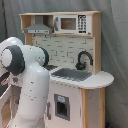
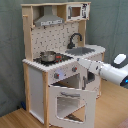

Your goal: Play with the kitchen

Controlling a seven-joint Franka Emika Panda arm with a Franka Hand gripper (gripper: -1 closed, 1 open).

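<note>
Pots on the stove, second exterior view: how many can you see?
1. A small pot sits on the stovetop, to the left of the sink in the second exterior view. The first exterior view's stove area is blocked by the robot arm.

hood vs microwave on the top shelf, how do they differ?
The hood is grey and flared with a sloping top; the microwave is a white box with a dark window. In the second exterior view the hood sits toward that second exterior view's left, above the pot; the microwave sits right, above the sink. Both sit in the kitchen's upper section.
</note>
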